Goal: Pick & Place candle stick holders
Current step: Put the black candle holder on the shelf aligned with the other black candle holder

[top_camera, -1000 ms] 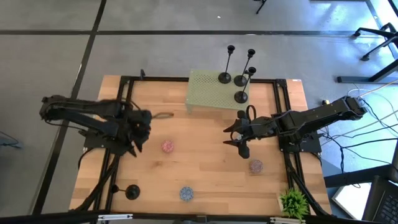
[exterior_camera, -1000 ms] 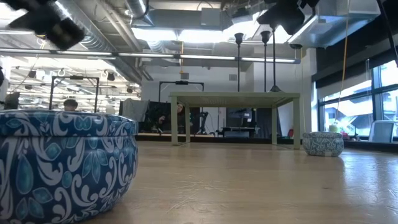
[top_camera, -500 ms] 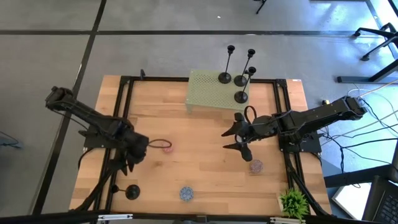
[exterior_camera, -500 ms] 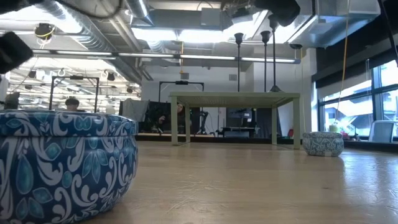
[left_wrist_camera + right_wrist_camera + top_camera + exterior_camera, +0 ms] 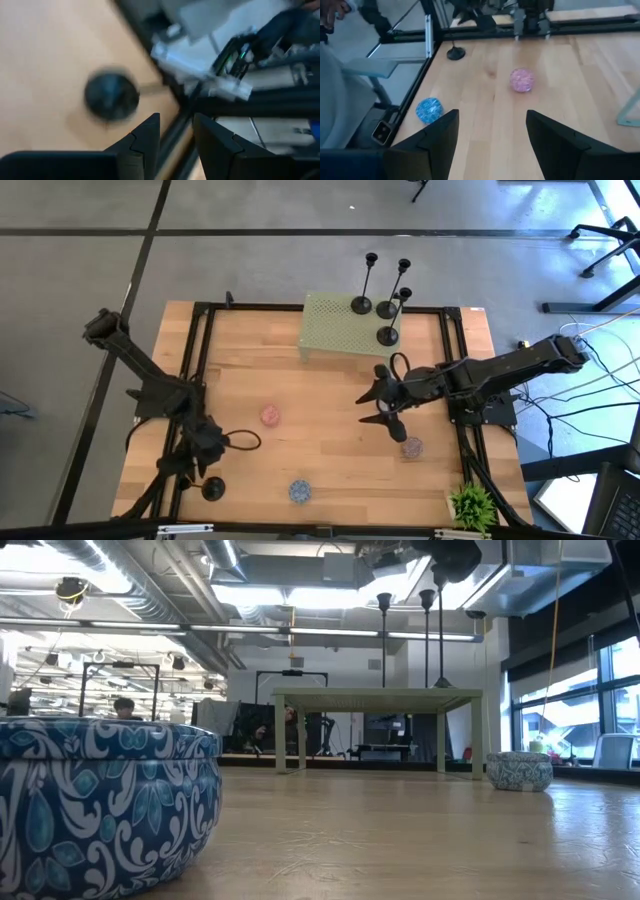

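Three black candle stick holders (image 5: 387,334) stand on their round bases on a green perforated stand (image 5: 335,330) at the table's far middle; their stems also show in the low view (image 5: 384,635). A fourth holder (image 5: 213,488) stands on the table near the near left corner and appears blurred in the left wrist view (image 5: 111,95). My left gripper (image 5: 200,463) hovers just above and beside it, fingers a little apart (image 5: 175,131), empty. My right gripper (image 5: 385,402) is open and empty over the table's middle right (image 5: 492,130).
A pink bowl (image 5: 269,415) lies at middle left. A blue patterned bowl (image 5: 300,491) sits near the front edge and another small bowl (image 5: 411,447) near my right gripper. A green plant (image 5: 472,505) is at the near right corner. A black frame (image 5: 190,360) rims the table.
My left gripper has swung from the table's middle left toward the near edge and come down close to the lone holder near the near left corner. The holders have stayed where they were.
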